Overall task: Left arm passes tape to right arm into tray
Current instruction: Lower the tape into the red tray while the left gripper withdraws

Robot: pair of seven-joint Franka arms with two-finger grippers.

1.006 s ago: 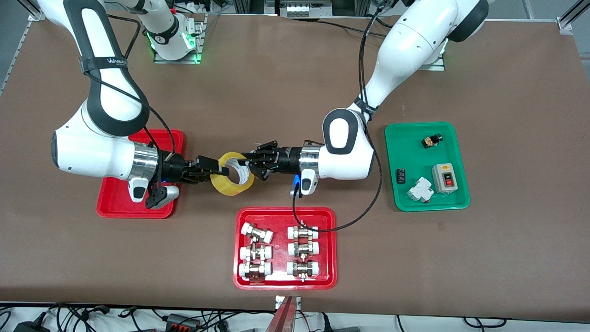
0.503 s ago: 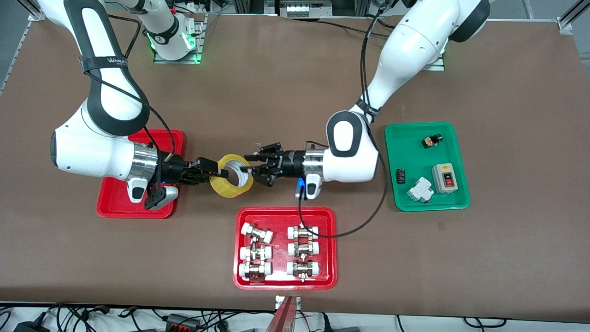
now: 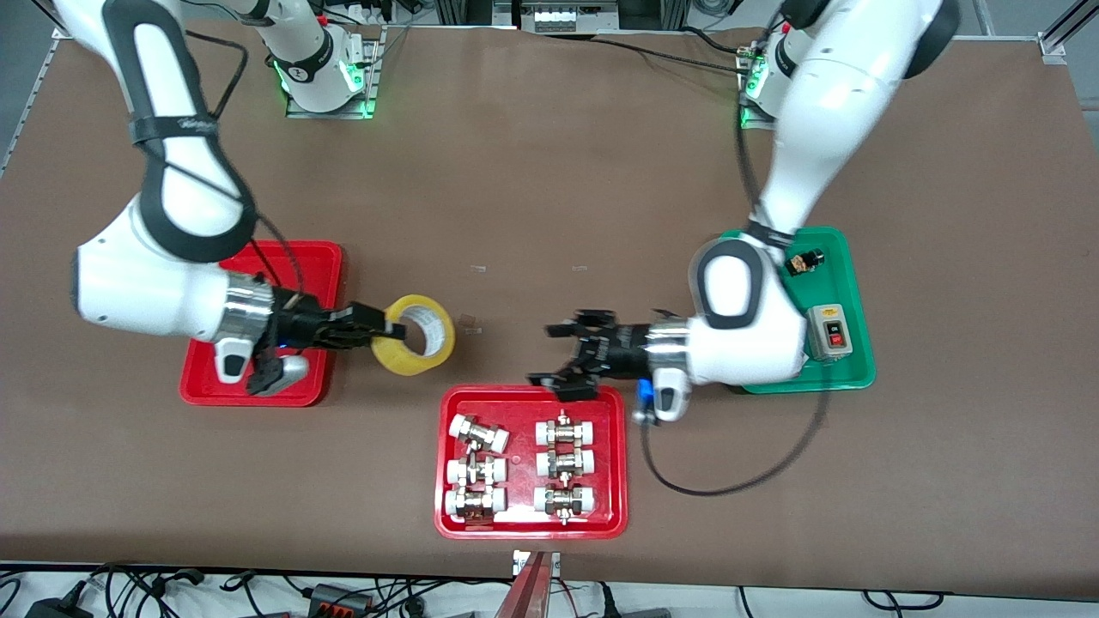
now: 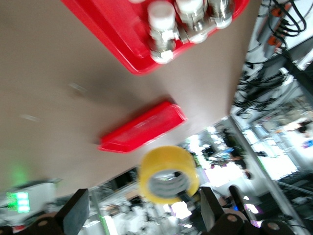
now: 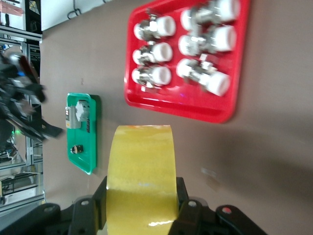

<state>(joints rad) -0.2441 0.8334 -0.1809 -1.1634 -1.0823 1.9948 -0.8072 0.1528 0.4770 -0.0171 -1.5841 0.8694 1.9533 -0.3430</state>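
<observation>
**Operator:** Brown matting covers the bench (image 3: 549, 172) from end to end. I see three trays on it: a plain red tray (image 3: 319, 257) toward the right arm's end, a red tray of pipe fittings (image 3: 532, 459) nearest the front camera, and a green tray (image 3: 846, 360) toward the left arm's end.

**Observer:** Where is the tape?

**Operator:** The tape (image 3: 419, 346) is up in the air, over bare bench just beside the plain red tray's edge. The right gripper (image 3: 388, 330) is pinching it, fingers clamped across the yellow band; my right wrist view shows the roll's yellow face (image 5: 142, 176) filling the space between its black fingers (image 5: 93, 205).

**Observer:** And the left gripper?

**Operator:** The left gripper (image 3: 558, 354) is spread wide with nothing in it, over the bench at the edge of the fittings tray nearest the robots. It is well apart from the roll. From my left wrist view the tape (image 4: 168, 174) hangs in the distance, with one finger (image 4: 76, 213) at each side of the picture.

**Observer:** Anything in the green tray?

**Operator:** A switch box with a red button (image 3: 831, 333) and a small dark part (image 3: 804, 261); the left arm (image 3: 738, 318) covers the rest.
</observation>
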